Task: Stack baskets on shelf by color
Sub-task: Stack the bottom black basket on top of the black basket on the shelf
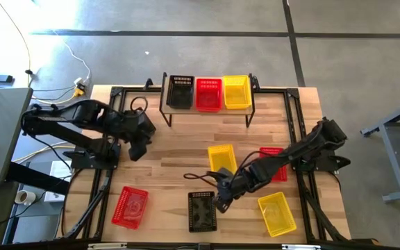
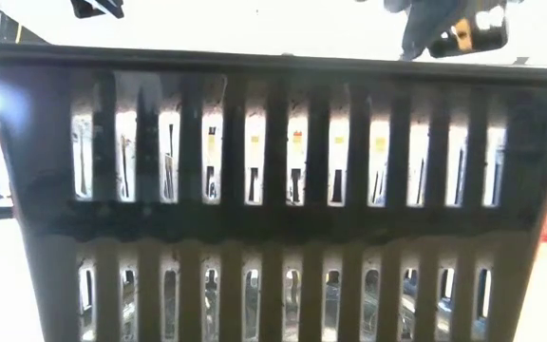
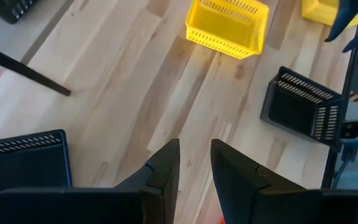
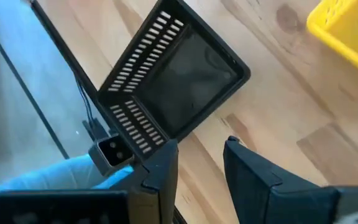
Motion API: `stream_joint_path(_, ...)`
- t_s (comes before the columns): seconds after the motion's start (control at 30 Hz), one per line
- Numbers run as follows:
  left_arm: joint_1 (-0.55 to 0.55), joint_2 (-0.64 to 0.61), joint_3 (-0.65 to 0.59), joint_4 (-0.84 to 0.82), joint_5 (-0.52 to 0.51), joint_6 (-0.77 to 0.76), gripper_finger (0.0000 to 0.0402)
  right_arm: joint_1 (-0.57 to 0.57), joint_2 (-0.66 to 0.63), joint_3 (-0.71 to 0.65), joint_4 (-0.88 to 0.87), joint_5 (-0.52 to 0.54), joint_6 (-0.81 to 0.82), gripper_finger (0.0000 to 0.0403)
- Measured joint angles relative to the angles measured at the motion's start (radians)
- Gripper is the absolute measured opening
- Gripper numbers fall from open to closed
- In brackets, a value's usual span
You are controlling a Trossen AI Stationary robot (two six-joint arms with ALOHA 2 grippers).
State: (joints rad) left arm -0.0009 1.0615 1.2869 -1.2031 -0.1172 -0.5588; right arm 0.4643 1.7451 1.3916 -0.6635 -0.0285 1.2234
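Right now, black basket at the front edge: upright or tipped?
Upright. The black basket sits open side up on the table; the right wrist view looks into its empty inside, with the right tool beside its rim.

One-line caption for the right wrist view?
Right tool open beside an upright black basket on the wooden table.

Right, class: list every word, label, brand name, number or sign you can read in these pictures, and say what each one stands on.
None can be read in any view.
The baskets, the shelf and the table show no print.
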Motion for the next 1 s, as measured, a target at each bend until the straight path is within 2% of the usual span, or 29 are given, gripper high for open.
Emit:
stream_joint_path(0.27, -0.138, 0.0, 0.0, 0.041, -0.133, -0.068, 0.0083, 0.009, 0.0, -0.12, 0.209, 0.059, 0.115, 0.0114)
stream_joint_path(0.6, -0.246, 0.023, 0.001, 0.113, -0.164, -0.067, 0.0083, 0.008, 0.014, -0.147, 0.236, 0.129, 0.191, 0.0114)
stream_joint_path(0.83, -0.29, 0.056, 0.001, 0.11, -0.198, -0.059, 0.0083, 0.007, 0.088, -0.146, 0.286, 0.127, 0.217, 0.0114)
stream_joint_path(1.0, -0.296, 0.081, 0.001, 0.11, -0.208, -0.054, 0.0083, 0.007, 0.138, -0.146, 0.286, 0.086, 0.243, 0.0114)
